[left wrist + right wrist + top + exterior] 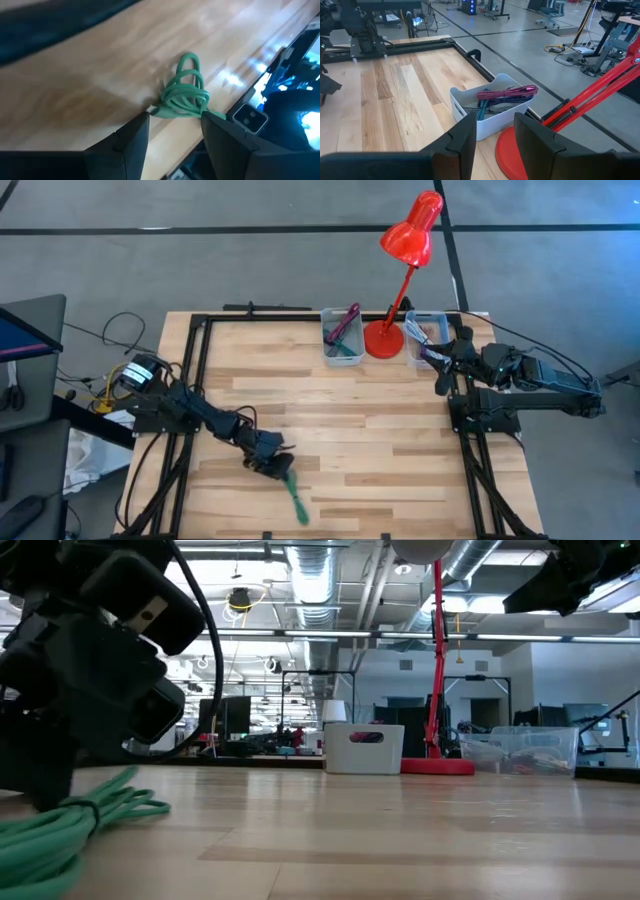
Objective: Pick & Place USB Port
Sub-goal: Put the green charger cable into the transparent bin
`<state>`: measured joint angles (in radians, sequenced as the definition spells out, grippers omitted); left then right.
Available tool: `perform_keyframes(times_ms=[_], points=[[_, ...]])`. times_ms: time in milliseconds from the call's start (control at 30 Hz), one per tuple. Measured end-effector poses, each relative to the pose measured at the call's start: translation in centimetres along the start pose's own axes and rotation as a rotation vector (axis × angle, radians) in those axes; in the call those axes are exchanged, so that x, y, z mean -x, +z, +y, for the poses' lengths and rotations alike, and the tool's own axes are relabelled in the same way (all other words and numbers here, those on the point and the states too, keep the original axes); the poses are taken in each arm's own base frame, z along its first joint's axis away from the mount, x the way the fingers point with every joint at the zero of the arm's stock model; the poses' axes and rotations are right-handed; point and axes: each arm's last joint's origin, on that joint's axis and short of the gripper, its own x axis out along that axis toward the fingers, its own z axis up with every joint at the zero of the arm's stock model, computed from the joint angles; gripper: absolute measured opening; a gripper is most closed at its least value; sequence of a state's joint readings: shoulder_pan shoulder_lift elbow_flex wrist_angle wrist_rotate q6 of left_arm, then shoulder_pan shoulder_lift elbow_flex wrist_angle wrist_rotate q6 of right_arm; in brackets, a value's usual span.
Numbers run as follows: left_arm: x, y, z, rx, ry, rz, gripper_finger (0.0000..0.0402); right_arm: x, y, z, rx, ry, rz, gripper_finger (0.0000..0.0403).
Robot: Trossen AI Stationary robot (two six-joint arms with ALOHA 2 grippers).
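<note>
left claw (277,467) sits low at about 7 o'clock on the surface (380,440), jaws spread wide, holding nothing; green cable bundle (296,496) lies on the wood just past its fingertips, toward 6 o'clock near the front edge. looks like the grasp step, or just let go, can't tell which. next likely needs closing on the coil, then carrying to the white bin (342,337) at 12 o'clock. right claw (440,360) hovers near the clear bin (424,337) at 1 o'clock, part open, empty.
</note>
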<state>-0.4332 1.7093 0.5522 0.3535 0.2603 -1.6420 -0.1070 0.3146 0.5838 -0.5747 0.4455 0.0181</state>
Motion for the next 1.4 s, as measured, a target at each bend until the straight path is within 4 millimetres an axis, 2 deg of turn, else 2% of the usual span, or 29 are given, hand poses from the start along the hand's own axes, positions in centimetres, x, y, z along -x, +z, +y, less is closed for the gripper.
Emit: perform_keyframes(times_ms=[433, 733, 1000, 1300, 1400], points=[[0.0, 0.8, -0.3, -0.012, -0.052, -0.253, 0.0184, 0.0, 0.0, 0.0, -0.001, 0.002, 0.000, 0.0124], [0.3, 1.9, -0.4, 0.016, -0.063, -0.315, 0.0184, 0.0, 0.0, 0.0, -0.001, 0.002, 0.000, 0.0124], [0.2, 2.1, -0.3, 0.021, -0.055, -0.278, 0.0184, 0.0, 0.0, 0.0, -0.001, 0.002, -0.001, 0.0124], [-1.6, 2.0, -1.5, -0.043, -0.046, -0.113, 0.0184, 0.0, 0.0, 0.0, -0.001, 0.002, 0.000, 0.0124], [-1.7, 1.7, -1.9, -0.064, -0.052, -0.007, 0.0183, 0.0, 0.0, 0.0, -0.001, 0.002, 0.000, 0.0124]])
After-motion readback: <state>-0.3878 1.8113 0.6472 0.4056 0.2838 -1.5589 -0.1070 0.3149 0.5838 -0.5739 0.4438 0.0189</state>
